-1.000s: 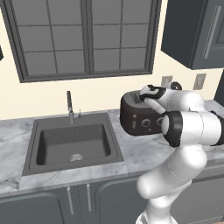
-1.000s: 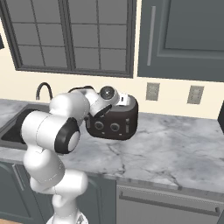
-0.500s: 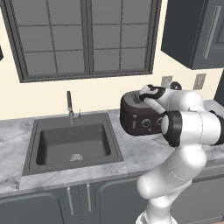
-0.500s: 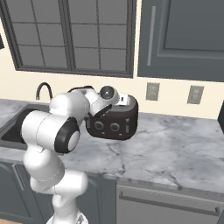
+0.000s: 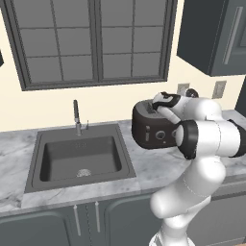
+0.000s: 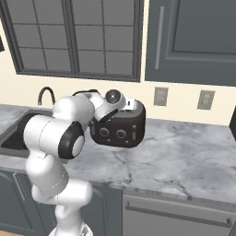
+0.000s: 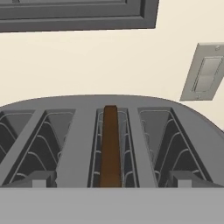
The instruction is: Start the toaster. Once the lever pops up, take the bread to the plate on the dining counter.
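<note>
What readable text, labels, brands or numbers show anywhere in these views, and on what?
None readable.
toaster: two round knobs on the front, no legible marks or brand.
bread: plain brown slice in a slot, no print.
wall plates: blank.
sink, cabinets, window: no signs or numbers.

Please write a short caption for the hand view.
Open gripper above the toaster, bread in one slot.
</note>
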Controlling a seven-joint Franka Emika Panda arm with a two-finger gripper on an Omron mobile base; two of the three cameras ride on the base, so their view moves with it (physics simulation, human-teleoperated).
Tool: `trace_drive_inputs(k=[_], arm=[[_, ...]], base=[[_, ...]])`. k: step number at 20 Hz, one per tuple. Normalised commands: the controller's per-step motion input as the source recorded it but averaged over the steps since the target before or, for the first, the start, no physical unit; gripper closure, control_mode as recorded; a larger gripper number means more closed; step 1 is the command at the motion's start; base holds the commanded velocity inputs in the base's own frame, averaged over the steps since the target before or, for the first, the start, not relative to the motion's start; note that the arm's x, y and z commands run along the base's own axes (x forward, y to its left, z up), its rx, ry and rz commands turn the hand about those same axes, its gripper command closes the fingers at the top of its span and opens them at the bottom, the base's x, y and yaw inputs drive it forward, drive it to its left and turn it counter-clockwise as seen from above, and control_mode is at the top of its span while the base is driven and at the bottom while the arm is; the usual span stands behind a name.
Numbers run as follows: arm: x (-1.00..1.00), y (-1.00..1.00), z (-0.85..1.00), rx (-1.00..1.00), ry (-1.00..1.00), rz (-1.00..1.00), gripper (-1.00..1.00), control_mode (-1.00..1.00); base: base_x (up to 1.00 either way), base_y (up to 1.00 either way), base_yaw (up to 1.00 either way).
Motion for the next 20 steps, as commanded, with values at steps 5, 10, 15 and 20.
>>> trace_drive_inputs(k=[5,10,15,20], arm=[[0.00,0.00,0.00,0.00,0.00,0.00,-1.00,-1.00],[0.00,0.00,0.00,0.00,0.00,0.00,1.00,-1.00],[0.00,0.00,0.00,0.00,0.00,0.00,1.00,-1.00],[0.00,0.00,0.00,0.00,0.00,0.00,1.00,-1.00]], base=[[0.00,0.00,0.00],[0.00,0.00,0.00],[0.00,0.00,0.00],[0.00,0.00,0.00]])
